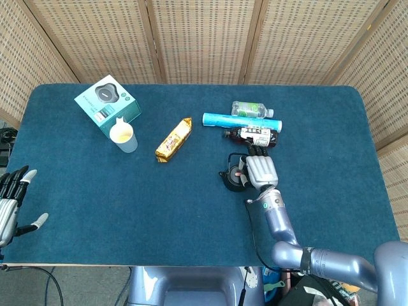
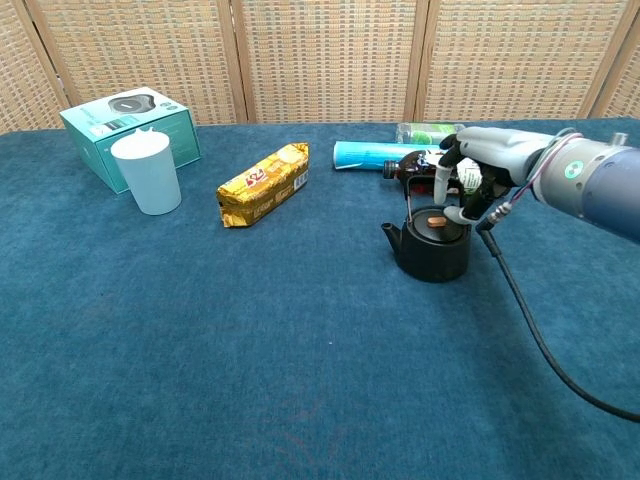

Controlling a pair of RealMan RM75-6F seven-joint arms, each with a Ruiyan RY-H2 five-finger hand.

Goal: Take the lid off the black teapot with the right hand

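The black teapot (image 1: 231,179) (image 2: 430,247) stands upright on the blue table, right of centre, its wire handle raised. Its lid (image 2: 434,226), with an orange knob, sits on the pot. My right hand (image 1: 260,171) (image 2: 482,163) hovers just over the pot's right side, fingers spread and curved downward, the thumb tip close to the lid's right edge. Whether it touches the lid I cannot tell; nothing is gripped. My left hand (image 1: 10,205) lies open at the table's near left edge, far from the pot.
Just behind the teapot lie a dark bottle (image 1: 253,134) (image 2: 413,168), a blue tube (image 1: 223,119) (image 2: 363,154) and a clear water bottle (image 1: 251,109) (image 2: 424,132). Further left are a gold snack pack (image 1: 174,139) (image 2: 263,184), a white cup (image 1: 123,136) (image 2: 147,173) and a teal box (image 1: 107,105) (image 2: 126,126).
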